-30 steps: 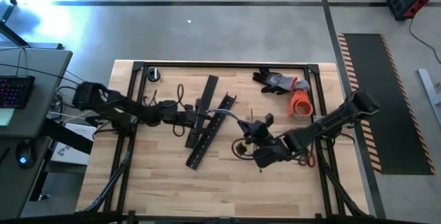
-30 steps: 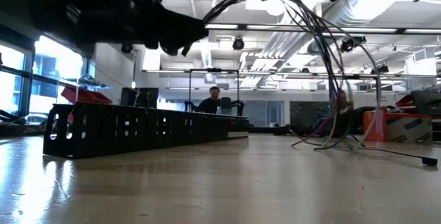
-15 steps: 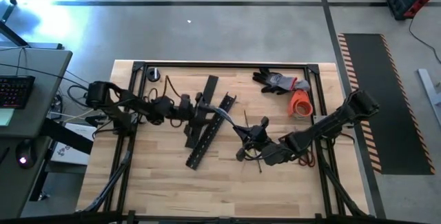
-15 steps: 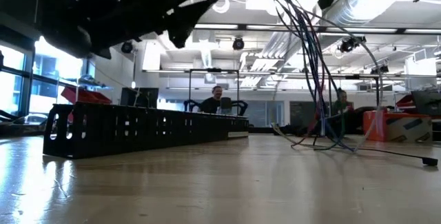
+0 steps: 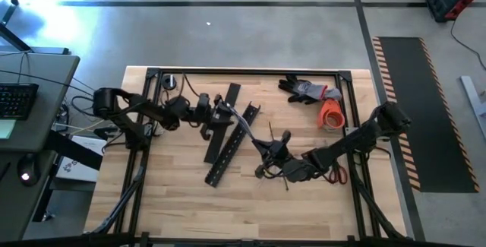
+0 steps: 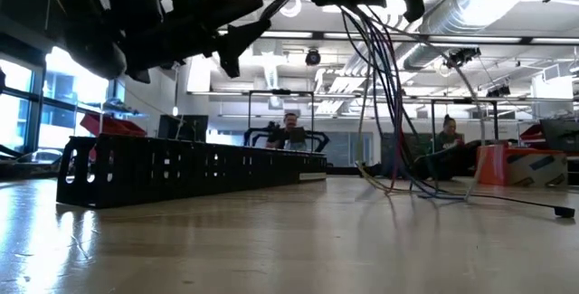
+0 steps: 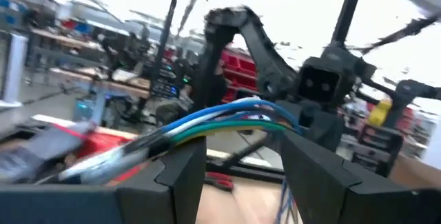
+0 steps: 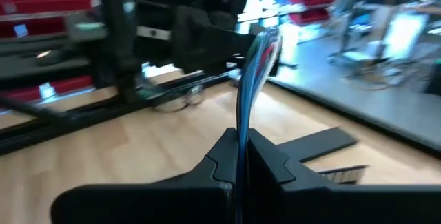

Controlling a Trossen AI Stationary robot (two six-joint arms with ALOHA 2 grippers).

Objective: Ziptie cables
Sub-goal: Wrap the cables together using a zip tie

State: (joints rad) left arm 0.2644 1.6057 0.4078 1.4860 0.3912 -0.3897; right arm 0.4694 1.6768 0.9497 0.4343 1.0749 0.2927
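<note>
Table (image 5: 190, 201): pale wood planks, smooth, with a soft sheen seen in the low view; framed in black metal bars. Slotted channel (image 6: 181, 169): black plastic, matt, perforated walls. Cables (image 7: 227, 120): thin wires sheathed in smooth, slightly glossy plastic (blue, white and green are seen). Left gripper (image 7: 238, 176) and right gripper (image 8: 238, 158): fingers of dark matt plastic, faceted. Glove (image 5: 307, 90): grey knitted cloth, with a darker coated palm. Orange roll (image 5: 331, 115): glossy plastic, apparently.
</note>
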